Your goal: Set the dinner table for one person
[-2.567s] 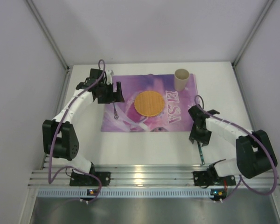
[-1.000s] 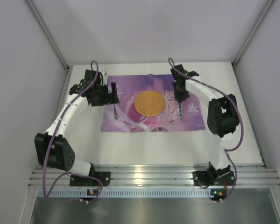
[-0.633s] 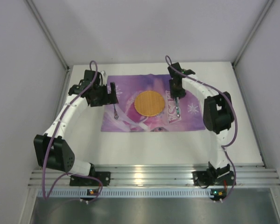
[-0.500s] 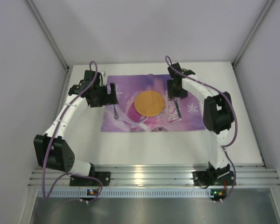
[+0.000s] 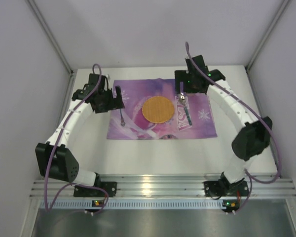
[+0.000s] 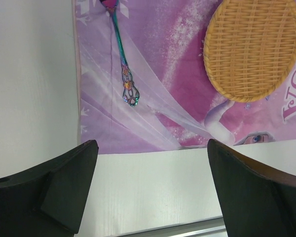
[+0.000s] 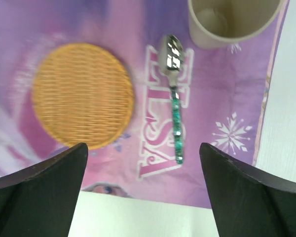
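Green-handled spoon (image 7: 173,106) on purple placemat (image 7: 222,89); left gripper (image 6: 150,148), right gripper (image 7: 143,148) spread, seemingly empty.

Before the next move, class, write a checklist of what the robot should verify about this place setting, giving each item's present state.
1. The right hand is open and empty: ok.
2. The silver spoon with green handle lies flat on the purple printed cloth placemat, right of the round woven wicker plate, not touching it: ok.
3. The beige cup stands upright beyond the spoon: ok.
4. The iridescent ornate-handled utensil lies on the placemat left of the plate: ok; fork or not: cannot tell.
5. The left hand is open and empty: ok.
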Tool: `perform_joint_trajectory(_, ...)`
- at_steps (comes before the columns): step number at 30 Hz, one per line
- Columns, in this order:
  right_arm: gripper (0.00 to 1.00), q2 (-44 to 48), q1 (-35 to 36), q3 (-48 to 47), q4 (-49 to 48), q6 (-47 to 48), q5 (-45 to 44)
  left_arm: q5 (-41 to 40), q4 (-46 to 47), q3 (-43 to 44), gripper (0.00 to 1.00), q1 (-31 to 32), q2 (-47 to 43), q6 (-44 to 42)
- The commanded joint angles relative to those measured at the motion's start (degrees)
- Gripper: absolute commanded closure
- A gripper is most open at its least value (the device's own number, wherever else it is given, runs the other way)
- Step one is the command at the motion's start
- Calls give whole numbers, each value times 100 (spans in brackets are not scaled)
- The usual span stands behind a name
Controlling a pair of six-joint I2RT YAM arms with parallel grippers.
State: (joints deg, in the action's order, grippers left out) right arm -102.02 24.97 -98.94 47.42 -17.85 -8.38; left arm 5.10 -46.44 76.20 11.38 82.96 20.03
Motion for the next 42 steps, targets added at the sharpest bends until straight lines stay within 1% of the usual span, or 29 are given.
perform_joint_trajectory(1, 2, 1715, 446, 161, -495, 141, 223, -97, 310, 290, 2, 31, -324, 220)
perform_joint_trajectory(3, 0, 2236, 500, 523, -847, 45, 240, -141, 328, 255, 2, 40, -411, 256)
perform_joint_trajectory(4, 0, 2717, 500, 994, -927, -147, 232, -202, 363, 202, 2, 49, -569, 256)
perform_joint_trajectory(5, 0, 2957, 500, 1295, -1145, -279, 162, -220, 459, 45, 2, 40, -675, 290)
perform_joint_trajectory(6, 0, 3186, 500, 1611, -1217, -429, 57, -238, 538, -87, 2, 49, -806, 308)
perform_joint_trajectory(7, 0, 3649, 500, 2206, -1252, -796, -318, -247, 626, -236, 2, 49, -955, 317)
perform_joint_trajectory(8, 0, 3906, 500, 2525, -1322, -939, -470, -273, 749, -577, 2, 49, -1261, 343)
perform_joint_trajectory(9, 0, 4178, 500, 2850, -1393, -975, -506, -308, 924, -763, 2, 49, -1430, 370)
perform_joint_trajectory(10, 0, 4764, 500, 3497, -1489, -975, -576, -378, 1021, -930, 2, 49, -1745, 396)
perform_joint_trajectory(11, 0, 5075, 500, 3826, -1786, -949, -551, -457, 1109, -1271, 2, 49, -1905, 414)
perform_joint_trajectory(12, 0, 5382, 500, 4116, -1945, -897, -498, -649, 1293, -1423, 2, 49, -2063, 440)
perform_joint_trajectory(13, 0, 5890, 500, 4528, -2060, -844, -472, -738, 1356, -1555, 2, 49, -2369, 458)
perform_joint_trajectory(15, 0, 6193, 491, 4699, -2053, -835, -489, -887, 1531, -1898, 2, 49, -2643, 458)
perform_joint_trajectory(17, 0, 6229, 500, 4655, -1808, -817, -550, -923, 1760, -2091, 2, 49, -2907, 458)
perform_joint_trajectory(21, 0, 6018, 500, 4489, -1604, -721, -612, -888, 1638, -2031, 2, 49, -2873, 545)
perform_joint_trajectory(26, 0, 5913, 491, 4356, -1709, -527, -603, -906, 1629, -1987, 2, 49, -2926, 730)
perform_joint_trajectory(34, 0, 5772, 500, 4269, -1797, -448, -420, -1011, 1462, -1899, 1, 49, -3005, 677)
perform_joint_trajectory(36, 0, 5842, 500, 4347, -2017, -404, -305, -1046, 1462, -1925, 2, 49, -3022, 677)
perform_joint_trajectory(39, 0, 5834, 491, 4383, -2088, -386, -278, -1081, 1471, -1951, 1, 49, -3049, 677)
perform_joint_trajectory(42, 0, 5693, 491, 4295, -1974, -369, -366, -1160, 1515, -1943, 1, 49, -3049, 467)
